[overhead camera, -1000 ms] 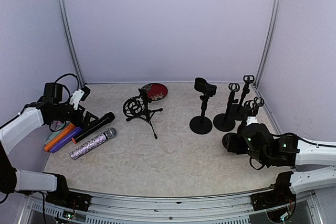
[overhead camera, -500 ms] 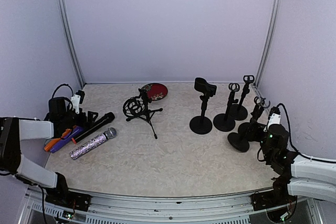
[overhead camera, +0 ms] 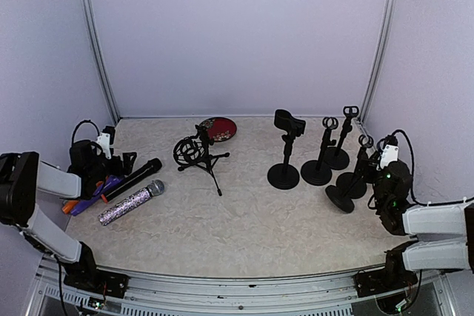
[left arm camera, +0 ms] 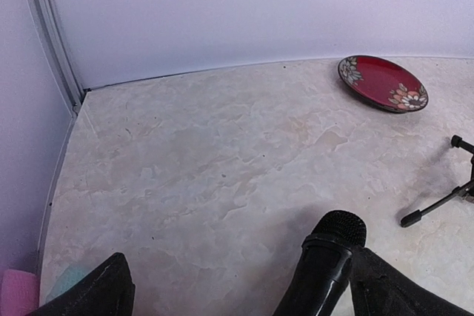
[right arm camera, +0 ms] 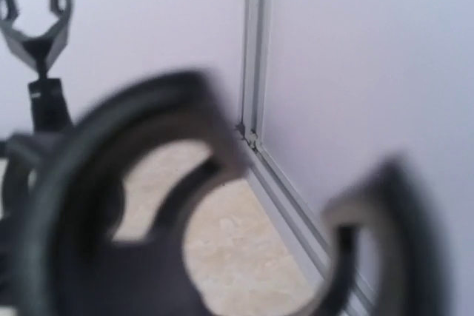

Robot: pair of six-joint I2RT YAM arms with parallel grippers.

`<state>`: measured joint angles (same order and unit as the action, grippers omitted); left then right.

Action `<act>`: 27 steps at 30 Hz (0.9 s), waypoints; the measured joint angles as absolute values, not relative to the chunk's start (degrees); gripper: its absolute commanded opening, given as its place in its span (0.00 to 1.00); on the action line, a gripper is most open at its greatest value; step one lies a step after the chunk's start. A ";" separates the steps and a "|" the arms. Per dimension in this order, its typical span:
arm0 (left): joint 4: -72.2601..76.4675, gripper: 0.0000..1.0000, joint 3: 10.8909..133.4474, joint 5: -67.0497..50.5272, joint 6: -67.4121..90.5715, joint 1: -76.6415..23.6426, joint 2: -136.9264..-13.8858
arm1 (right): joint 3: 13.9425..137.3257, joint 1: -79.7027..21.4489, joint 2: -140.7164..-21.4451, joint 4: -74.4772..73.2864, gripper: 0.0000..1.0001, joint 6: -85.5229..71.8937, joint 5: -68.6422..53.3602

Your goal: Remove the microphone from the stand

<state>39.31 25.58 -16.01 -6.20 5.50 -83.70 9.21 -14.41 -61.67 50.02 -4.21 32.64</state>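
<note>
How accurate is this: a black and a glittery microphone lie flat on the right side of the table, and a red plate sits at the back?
Wrong side. The black microphone and the glittery microphone lie flat on the left side of the table; the red plate sits at the back. The top external view shows this.

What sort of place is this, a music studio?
Probably a robot test booth, not a studio: plain walls and metal rails box in a table, robot arms sit at its near edge, and microphones and empty stands are set out as props.
</note>
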 measured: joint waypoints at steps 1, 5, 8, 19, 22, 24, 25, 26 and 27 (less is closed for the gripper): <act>40.03 0.99 25.54 -15.92 -6.00 5.50 -83.83 | 8.99 -14.20 -63.31 52.38 1.00 -3.03 32.10; 43.09 0.99 25.47 -15.90 -4.32 5.56 -84.40 | 8.12 -13.80 -69.93 62.59 1.00 0.54 30.06; 44.18 0.99 25.47 -15.88 -3.33 5.54 -84.58 | 7.42 -13.54 -74.56 69.84 1.00 2.48 29.19; 48.75 0.99 24.77 -13.85 -1.23 4.40 -85.12 | 7.27 -11.31 -84.97 82.46 1.00 5.87 23.03; 50.00 0.99 24.71 -13.32 -0.21 4.40 -85.47 | 7.44 -10.20 -87.61 84.34 1.00 5.91 21.08; 53.01 0.99 24.01 -13.06 0.27 4.36 -86.43 | 7.44 -8.34 -87.83 84.27 1.00 5.13 18.55; 53.95 0.99 23.75 -12.93 0.40 4.27 -87.11 | 7.44 -7.49 -88.29 84.86 1.00 4.86 17.61; 54.30 0.99 23.62 -12.71 0.47 4.08 -87.72 | 7.42 -6.83 -89.58 86.52 1.00 4.82 16.80; 54.81 0.99 23.35 -12.49 0.58 3.84 -88.14 | 7.38 -6.59 -90.54 87.50 1.00 4.69 16.34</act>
